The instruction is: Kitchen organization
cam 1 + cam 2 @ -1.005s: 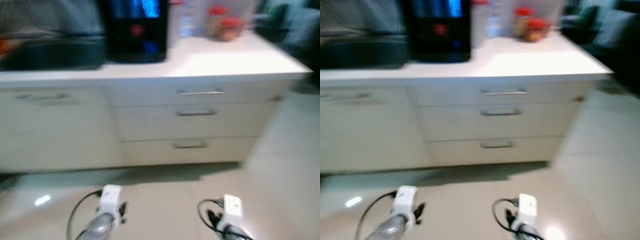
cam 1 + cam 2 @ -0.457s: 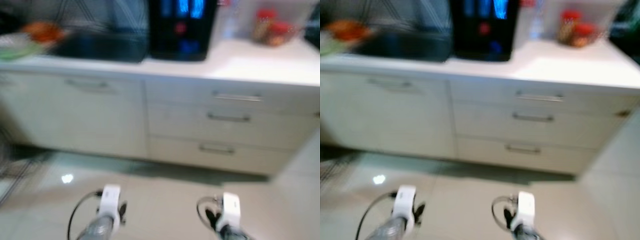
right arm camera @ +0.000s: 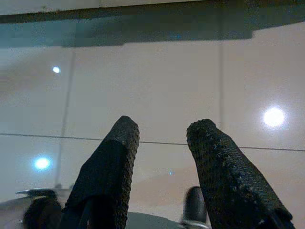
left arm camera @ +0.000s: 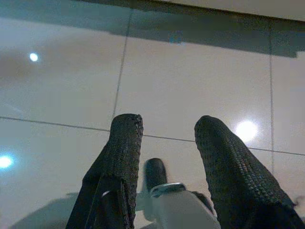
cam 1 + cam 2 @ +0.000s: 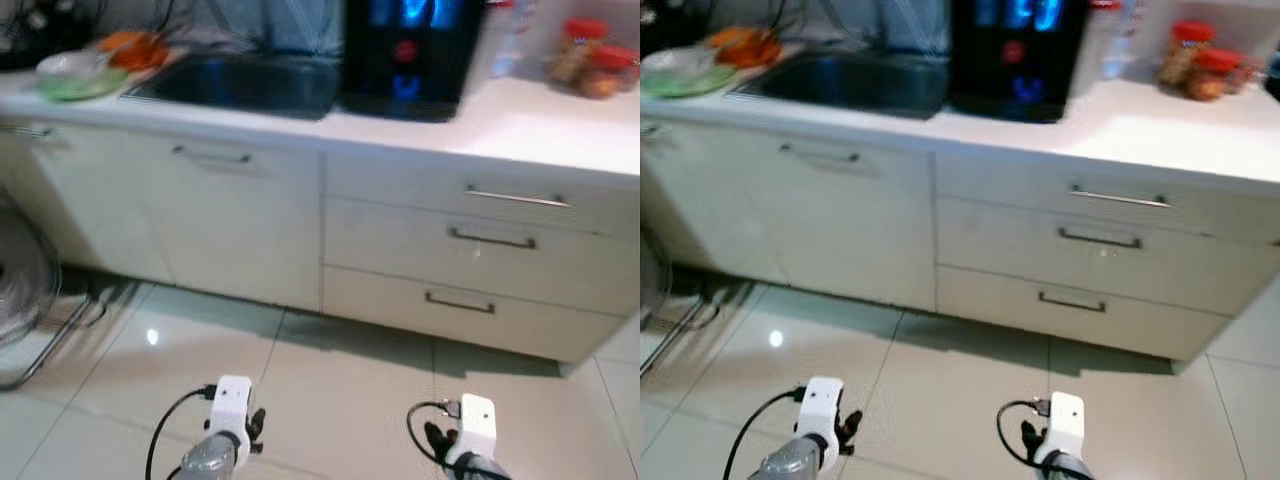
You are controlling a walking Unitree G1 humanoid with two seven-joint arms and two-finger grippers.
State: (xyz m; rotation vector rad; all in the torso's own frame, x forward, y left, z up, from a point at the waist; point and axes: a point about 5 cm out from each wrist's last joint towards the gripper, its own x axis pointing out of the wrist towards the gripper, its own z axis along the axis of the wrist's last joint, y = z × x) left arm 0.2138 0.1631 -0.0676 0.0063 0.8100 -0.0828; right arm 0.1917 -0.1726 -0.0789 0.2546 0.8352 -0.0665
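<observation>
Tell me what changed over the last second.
Only the camera swung left: the sink, a green plate and a wire rack came into view. Nothing on the counter moved. Both arms hang idle, left gripper and right gripper open over the floor.

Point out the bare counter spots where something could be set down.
The widest free patch is the white counter between the black machine and the red-lidded jars. Left of the machine, the sink takes the room; beyond it, the corner is crowded with a green plate and orange items.
</observation>
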